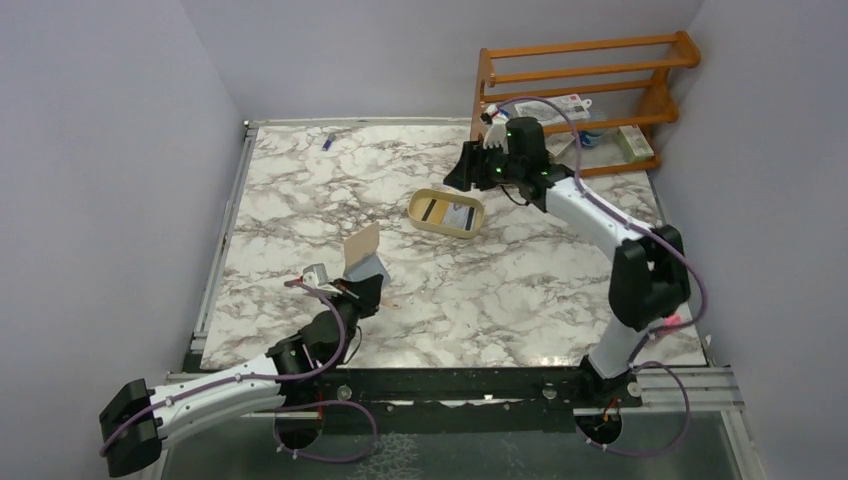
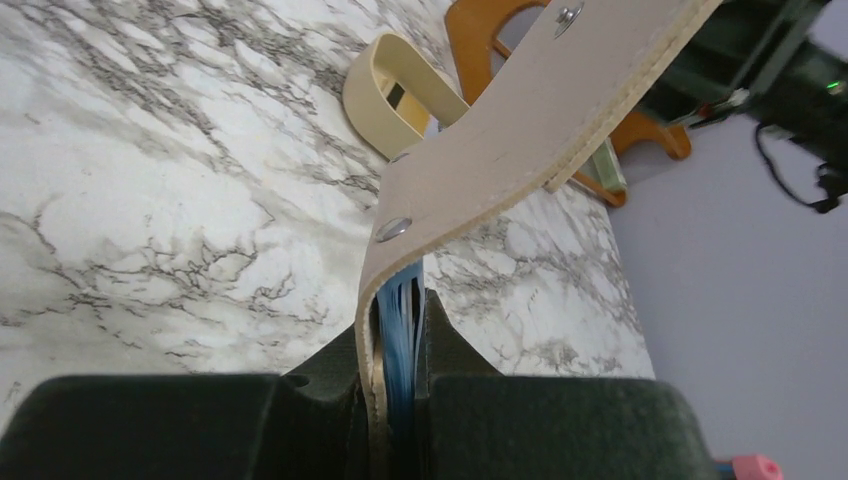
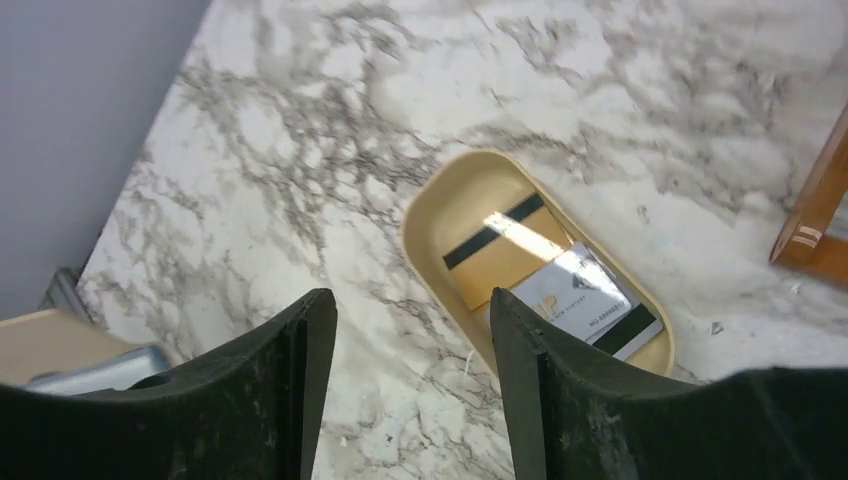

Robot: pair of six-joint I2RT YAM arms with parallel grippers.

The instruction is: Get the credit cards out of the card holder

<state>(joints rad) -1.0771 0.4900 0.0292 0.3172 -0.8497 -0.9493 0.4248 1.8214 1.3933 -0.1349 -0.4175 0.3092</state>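
Left gripper (image 1: 360,292) clamped on open card holder (image 2: 520,130), upright at near-left of surface (image 1: 480,290); blue credit cards (image 2: 400,340) wedged inside. Right gripper (image 3: 410,310) apart, empty, above oval tray (image 3: 425,215) with two cards (image 3: 575,300) lying flat.

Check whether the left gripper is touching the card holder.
Touching. The left wrist view shows the left gripper clamped shut on the card holder at its lower edge, with blue credit cards inside.
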